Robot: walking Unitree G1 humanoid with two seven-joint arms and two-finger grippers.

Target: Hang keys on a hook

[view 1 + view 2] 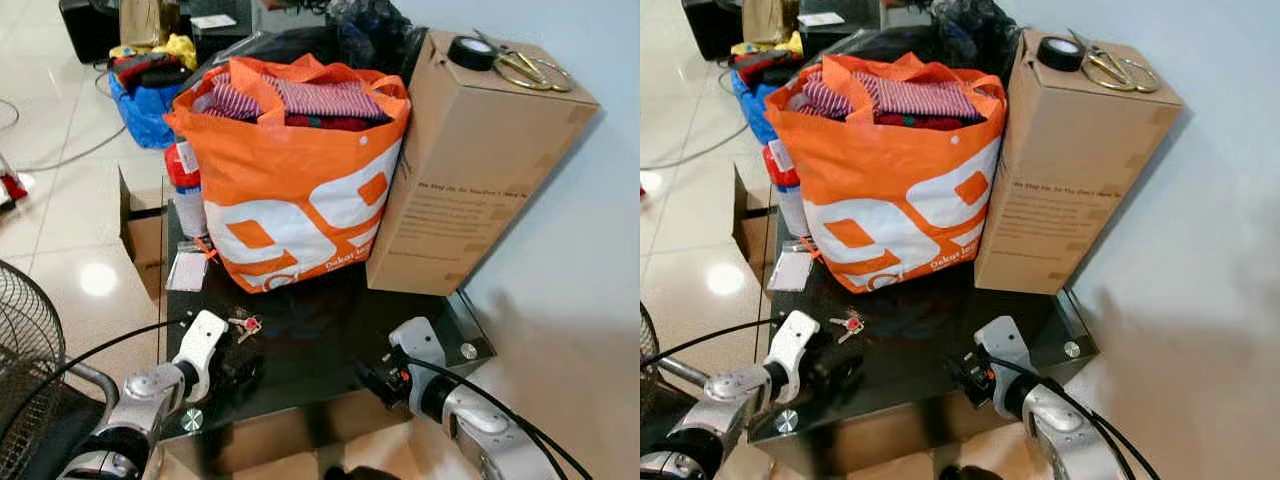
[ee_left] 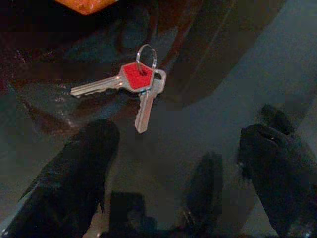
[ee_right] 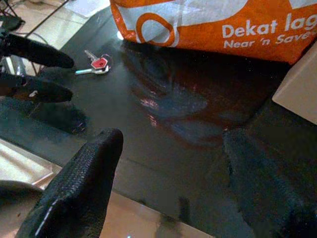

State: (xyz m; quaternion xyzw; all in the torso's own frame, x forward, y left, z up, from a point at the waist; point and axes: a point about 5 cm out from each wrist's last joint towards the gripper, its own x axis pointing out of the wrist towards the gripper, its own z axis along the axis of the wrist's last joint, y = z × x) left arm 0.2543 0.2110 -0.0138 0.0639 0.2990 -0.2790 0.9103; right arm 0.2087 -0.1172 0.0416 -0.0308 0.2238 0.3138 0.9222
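The keys [image 2: 136,87], two on a ring with a red head, lie flat on the black glass counter [image 1: 330,350] near the orange bag [image 1: 290,170]. The left claw [image 2: 173,163] hovers just short of them, fingers apart and empty. The right claw [image 3: 198,178] waits apart nearby. Flat keys on slick glass may skid away from closing fingers, or only one key gets pinched.

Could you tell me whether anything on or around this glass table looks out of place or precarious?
The scissors and tape roll sit atop the cardboard box, the scissors reaching its edge. The keys lie loose on the glass table before the open left gripper.
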